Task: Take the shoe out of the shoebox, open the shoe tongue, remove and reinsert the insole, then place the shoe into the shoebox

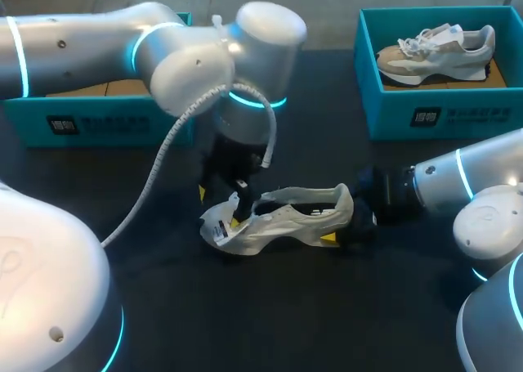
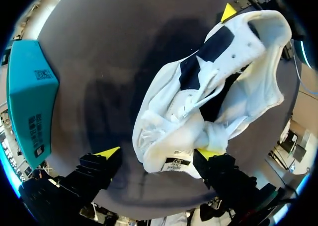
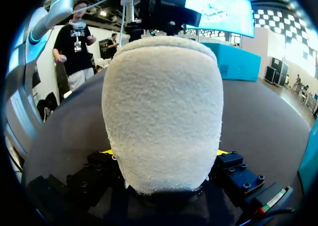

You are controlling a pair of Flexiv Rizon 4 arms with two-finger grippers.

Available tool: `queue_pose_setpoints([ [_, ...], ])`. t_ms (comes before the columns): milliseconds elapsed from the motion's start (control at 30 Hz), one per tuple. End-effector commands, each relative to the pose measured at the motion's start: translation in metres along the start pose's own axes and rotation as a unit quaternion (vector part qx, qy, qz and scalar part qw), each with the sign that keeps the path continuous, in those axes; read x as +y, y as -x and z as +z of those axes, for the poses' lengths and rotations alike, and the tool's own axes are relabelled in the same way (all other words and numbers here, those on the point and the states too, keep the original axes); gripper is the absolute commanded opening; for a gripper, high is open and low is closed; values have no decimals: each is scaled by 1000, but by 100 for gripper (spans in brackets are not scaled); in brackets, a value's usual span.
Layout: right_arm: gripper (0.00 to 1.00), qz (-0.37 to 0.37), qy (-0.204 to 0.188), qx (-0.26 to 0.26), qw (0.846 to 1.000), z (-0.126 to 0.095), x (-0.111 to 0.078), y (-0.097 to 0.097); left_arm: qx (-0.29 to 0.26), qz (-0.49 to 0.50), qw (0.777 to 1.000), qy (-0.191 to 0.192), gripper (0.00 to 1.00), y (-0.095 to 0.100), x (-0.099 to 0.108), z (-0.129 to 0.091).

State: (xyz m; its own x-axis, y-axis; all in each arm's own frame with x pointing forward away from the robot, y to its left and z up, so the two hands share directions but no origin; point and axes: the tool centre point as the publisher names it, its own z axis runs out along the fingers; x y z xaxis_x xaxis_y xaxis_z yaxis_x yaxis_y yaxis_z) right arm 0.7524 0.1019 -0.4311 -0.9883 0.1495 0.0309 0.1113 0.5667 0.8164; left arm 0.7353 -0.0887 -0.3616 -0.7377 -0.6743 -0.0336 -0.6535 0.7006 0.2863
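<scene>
A white shoe (image 1: 286,221) lies on the black table, toe toward my left arm. My left gripper (image 1: 219,208) hangs over its front end. In the left wrist view the left gripper (image 2: 158,154) is open: the labelled tongue (image 2: 176,159) lies between the tips, against one and clear of the other. At the heel, my right gripper (image 1: 353,225) comes in from the right. The right wrist view shows the right gripper (image 3: 164,154) with the fuzzy heel (image 3: 161,102) filling the gap, both fingers against its sides. A yellow fingertip (image 2: 228,11) of it shows beside the heel.
One teal shoebox (image 1: 425,114) stands at the back right with another pale shoe (image 1: 437,51) inside. A second teal shoebox (image 1: 90,123) stands at the back left, behind my left arm, and shows as a teal shoebox (image 2: 30,97) beside the left gripper.
</scene>
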Motion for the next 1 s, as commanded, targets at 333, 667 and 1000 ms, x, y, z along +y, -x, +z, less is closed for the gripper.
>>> queue_pose_setpoints([
  [333,0,0,-2,-1,1000,3,-5,3,64,101,989,-89,100,28,4,-51],
  [667,0,0,-2,-1,1000,3,-5,3,68,218,963,-141,100,23,-29,-90],
  [1000,0,0,-2,-1,1000,3,-5,3,72,291,938,-175,23,0,-55,-121],
])
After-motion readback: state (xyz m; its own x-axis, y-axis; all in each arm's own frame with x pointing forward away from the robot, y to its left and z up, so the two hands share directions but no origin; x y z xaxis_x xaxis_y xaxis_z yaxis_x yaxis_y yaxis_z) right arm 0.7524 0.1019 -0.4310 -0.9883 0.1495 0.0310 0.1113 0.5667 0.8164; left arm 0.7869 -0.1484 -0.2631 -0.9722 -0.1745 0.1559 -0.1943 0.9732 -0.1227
